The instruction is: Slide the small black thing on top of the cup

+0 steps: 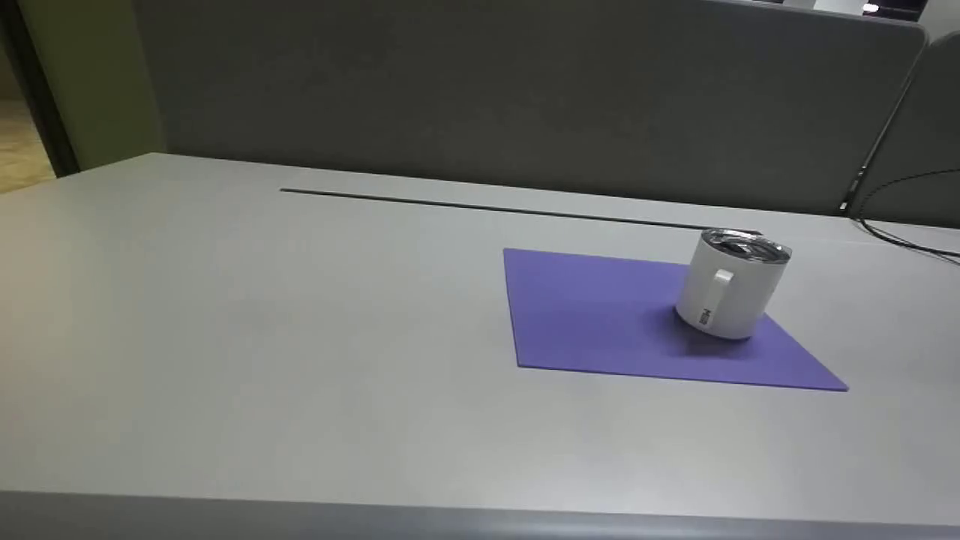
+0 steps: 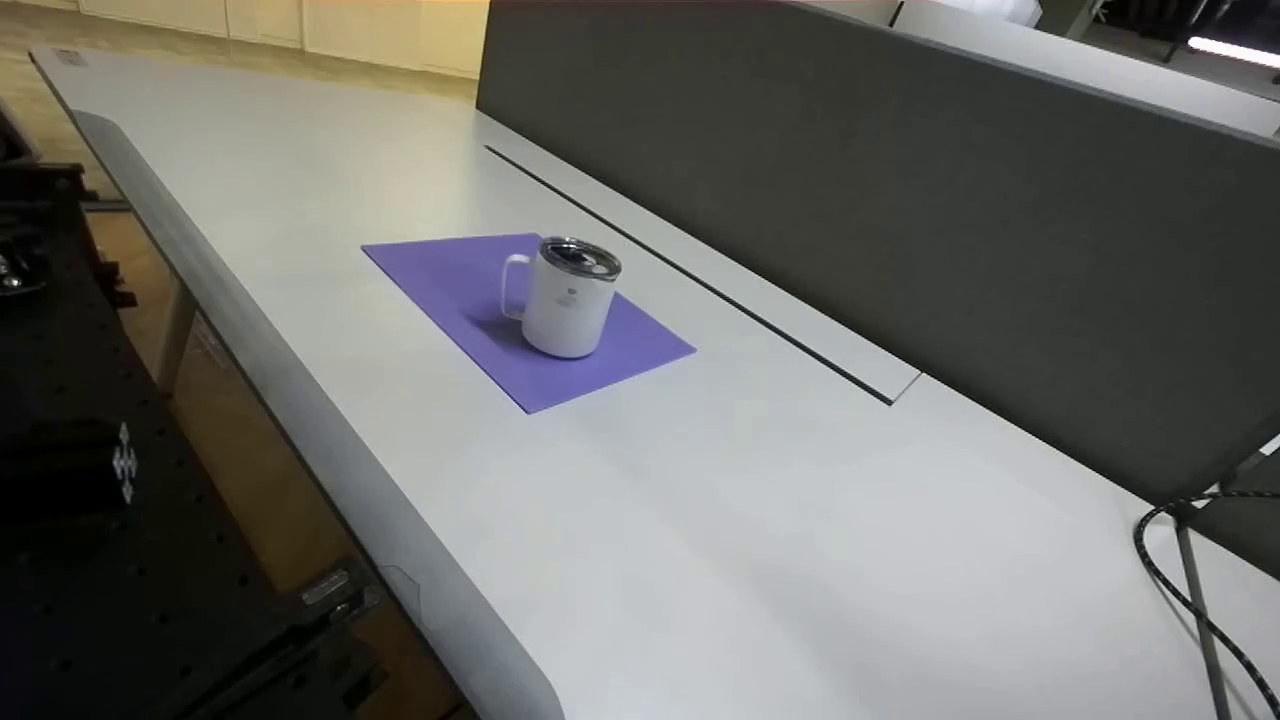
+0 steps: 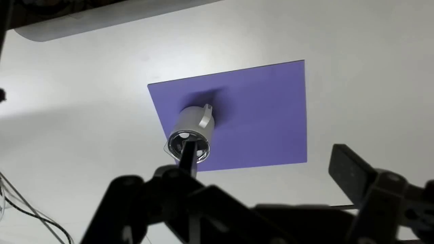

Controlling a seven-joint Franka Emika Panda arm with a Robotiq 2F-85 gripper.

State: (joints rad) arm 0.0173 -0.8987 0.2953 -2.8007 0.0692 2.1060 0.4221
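A white cup (image 1: 724,296) stands upright on a purple mat (image 1: 585,315), its handle at one side. It also shows in an exterior view (image 2: 566,315) and in the wrist view (image 3: 193,118). Its clear lid (image 3: 171,148) has a shiny rim. A small black piece (image 2: 577,254) sits on the lid; its exact outline is hard to tell from the dark see-through parts. In the wrist view my gripper (image 3: 265,147) is open and empty, above the table. One finger covers part of the lid in that view; I see no contact. The gripper is outside both exterior views.
The mat lies on a white table (image 1: 300,337). A dark divider panel (image 1: 487,97) stands along the back edge, with a thin dark slot (image 1: 480,206) in front of it. Black cables (image 2: 1190,590) lie at a far corner. A black base (image 2: 130,600) stands beside the table.
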